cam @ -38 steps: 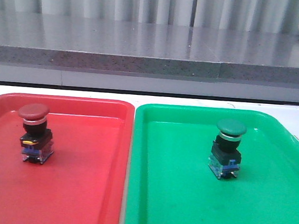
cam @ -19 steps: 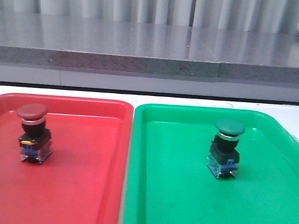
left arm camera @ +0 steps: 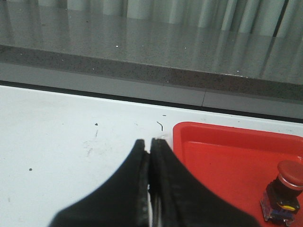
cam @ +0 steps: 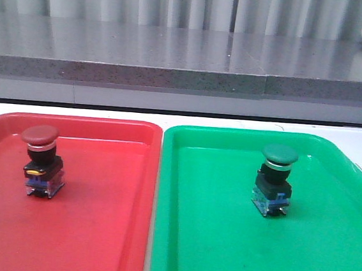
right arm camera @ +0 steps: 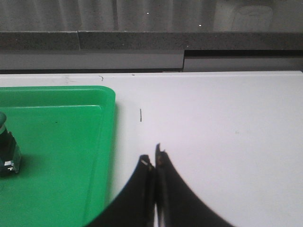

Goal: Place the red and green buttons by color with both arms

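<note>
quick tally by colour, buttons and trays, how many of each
red: 2, the red button standing in the red tray
green: 2, the green button standing in the green tray
total: 4

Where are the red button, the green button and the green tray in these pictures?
red button (cam: 40,135), front view, on its dull red cap.
green button (cam: 280,154), front view, on its dark green cap.
green tray (cam: 235,243), front view, on its bare floor near the front.
</note>
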